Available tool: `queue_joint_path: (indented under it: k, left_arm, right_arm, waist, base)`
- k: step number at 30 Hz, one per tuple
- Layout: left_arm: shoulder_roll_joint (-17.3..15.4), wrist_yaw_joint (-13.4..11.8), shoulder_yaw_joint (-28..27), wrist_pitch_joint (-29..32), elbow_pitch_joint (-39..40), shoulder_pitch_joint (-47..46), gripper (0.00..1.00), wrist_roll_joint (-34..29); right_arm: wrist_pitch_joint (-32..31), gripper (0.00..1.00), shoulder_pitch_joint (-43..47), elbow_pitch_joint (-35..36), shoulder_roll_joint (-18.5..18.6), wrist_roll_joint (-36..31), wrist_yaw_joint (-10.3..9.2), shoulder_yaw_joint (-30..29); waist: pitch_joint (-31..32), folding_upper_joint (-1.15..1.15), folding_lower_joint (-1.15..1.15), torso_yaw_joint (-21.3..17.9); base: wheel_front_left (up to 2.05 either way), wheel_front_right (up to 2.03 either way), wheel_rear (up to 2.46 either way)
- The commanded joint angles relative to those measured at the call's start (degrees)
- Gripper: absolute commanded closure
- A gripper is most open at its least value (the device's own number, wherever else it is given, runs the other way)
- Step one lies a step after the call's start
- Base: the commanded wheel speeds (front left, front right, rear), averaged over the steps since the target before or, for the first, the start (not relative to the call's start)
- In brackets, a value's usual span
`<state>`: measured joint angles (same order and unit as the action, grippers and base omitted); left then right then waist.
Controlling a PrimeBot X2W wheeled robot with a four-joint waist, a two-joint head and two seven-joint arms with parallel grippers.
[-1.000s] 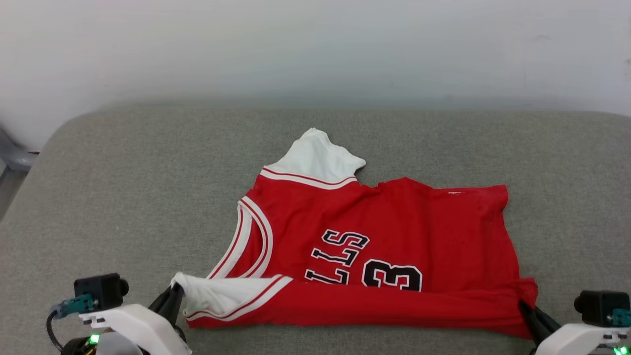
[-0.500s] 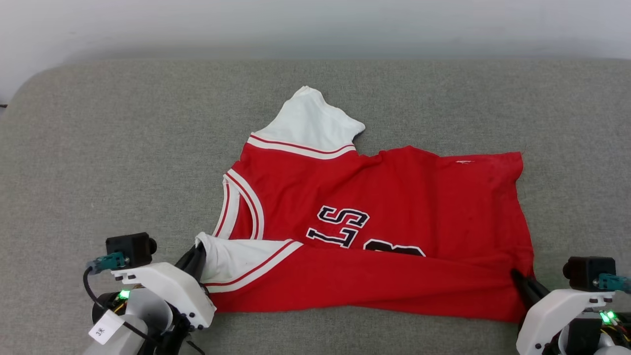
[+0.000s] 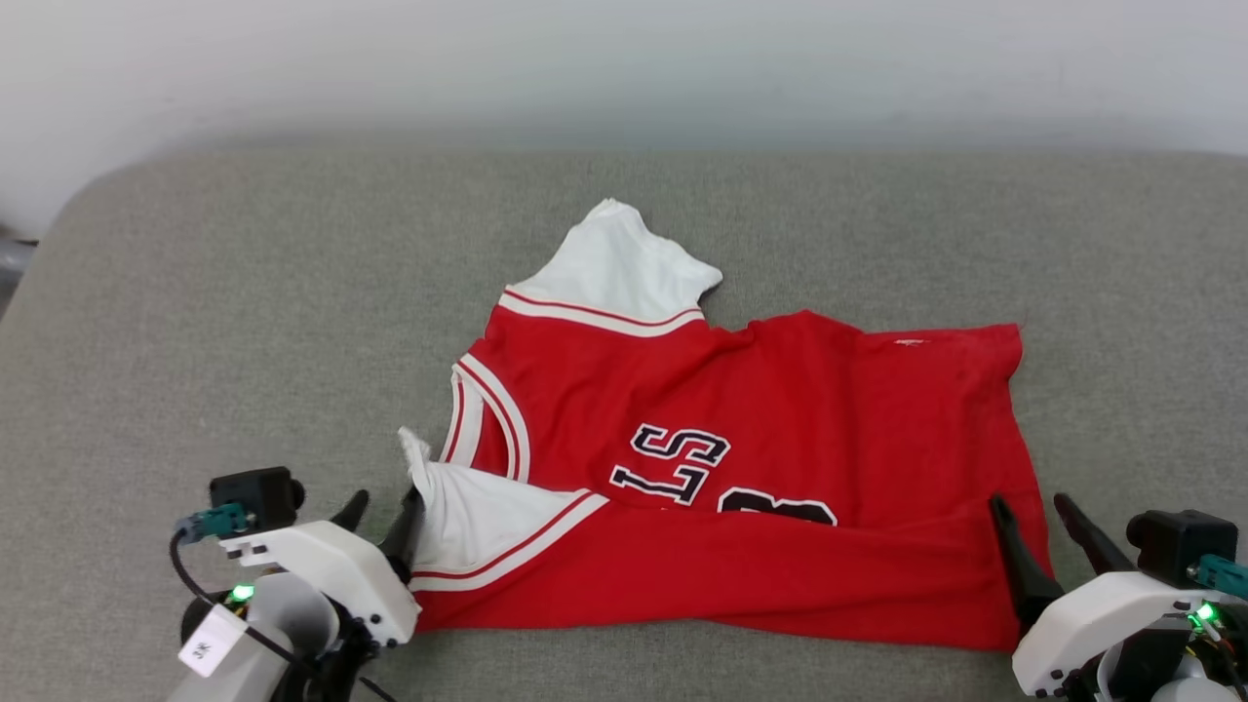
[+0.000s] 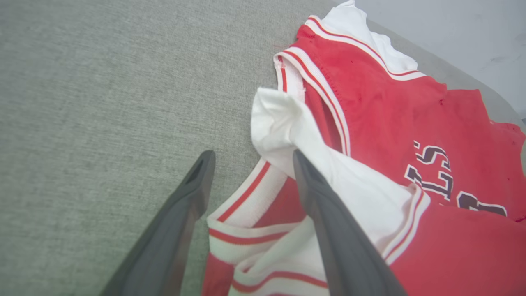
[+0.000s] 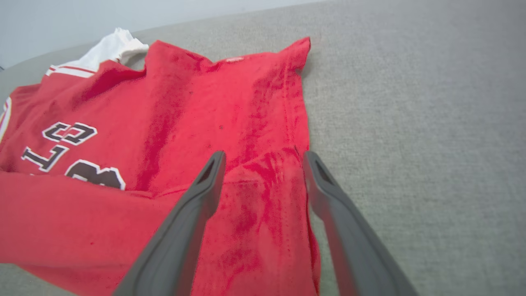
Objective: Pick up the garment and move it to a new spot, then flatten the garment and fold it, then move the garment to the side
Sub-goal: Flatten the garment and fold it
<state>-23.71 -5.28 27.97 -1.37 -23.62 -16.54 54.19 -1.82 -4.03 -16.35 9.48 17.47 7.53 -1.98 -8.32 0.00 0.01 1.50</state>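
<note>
The garment [image 3: 780,409] lies on the grey cushion [image 3: 195,292], near edge folded over. My left gripper [image 3: 387,497] stands wide at its near-left corner, 1 finger against the white sleeve [image 4: 287,123]; my right gripper [image 3: 1028,502], equally wide, straddles its near-right corner.

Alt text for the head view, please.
A red jersey with white sleeves lies on a grey fabric surface, its near edge folded over part of the lettering. The left gripper and right gripper sit open at its near corners.
</note>
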Motion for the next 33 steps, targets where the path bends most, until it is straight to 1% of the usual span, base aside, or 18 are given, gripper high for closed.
queue_joint_path:
  k: [1,4,9,11,15,20,24,25,30,33]
  left_arm:
    - [-0.46,-0.21,-0.21,-0.32,0.07,0.41,0.00,-0.08]
    - [-1.54,-1.15,-0.80,-0.45,0.59,1.51,0.00,-0.08]
    - [-4.28,-2.65,-1.87,2.07,2.99,2.76,0.00,0.95]
    - [-5.39,-2.51,-1.76,5.30,4.51,2.98,0.00,2.29]
    - [-8.06,-4.29,-1.52,14.52,8.78,3.32,0.00,5.57]
    - [-11.45,-7.13,-0.87,25.42,14.34,3.87,0.00,9.34]
    - [-13.08,-8.85,0.42,30.80,16.24,3.65,0.00,10.18]
    - [-13.25,-9.11,0.73,31.45,16.12,3.40,0.00,9.93]
    - [-12.11,-9.61,2.36,32.65,13.01,1.83,0.00,9.15]
    - [-11.18,-9.19,3.50,32.92,9.47,1.11,0.00,8.39]
  right_arm:
    - [0.64,0.00,0.76,0.44,-0.51,-0.38,-0.09,-0.14]
    - [3.46,0.00,1.50,2.91,-1.37,-1.67,-0.09,-1.16]
    - [4.78,0.00,3.78,7.46,-3.08,-3.90,-0.07,-2.72]
    - [4.89,0.00,4.63,9.30,-3.67,-4.11,-0.07,-3.11]
    - [4.22,0.00,6.02,12.64,-4.61,-4.75,-0.07,-3.65]
    - [3.25,0.00,6.37,15.00,-5.55,-4.94,-0.07,-3.33]
    - [2.48,0.00,5.99,15.50,-6.00,-5.11,-0.07,-3.04]
    - [2.49,0.00,5.76,15.55,-6.11,-5.06,-0.07,-2.89]
    - [2.45,0.00,4.51,15.15,-6.41,-4.05,-0.07,-2.78]
    - [2.39,0.00,3.84,14.64,-6.53,-3.66,-0.07,-2.74]
  waist:
    - [1.15,0.00,-0.01,-0.04]
    - [3.05,0.00,-0.01,-0.22]
    - [5.42,0.00,-0.01,-0.42]
    - [5.81,0.00,-0.01,-0.45]
    - [6.09,0.00,-0.01,-0.78]
    - [5.23,0.00,-0.01,-1.97]
    - [3.51,0.00,-0.01,-3.03]
    - [3.00,0.00,-0.01,-3.35]
    - [0.20,0.00,-0.01,-4.65]
    - [-0.95,0.00,-0.01,-5.23]
  base:
    - [0.00,0.00,0.00]
    - [0.00,0.00,0.00]
    - [0.00,0.00,0.00]
    - [0.00,0.00,0.00]
    - [0.00,0.00,0.00]
    - [0.00,0.00,0.00]
    - [0.00,0.00,0.00]
    - [0.00,0.00,0.00]
    - [0.00,0.00,0.00]
    - [0.00,0.00,0.00]
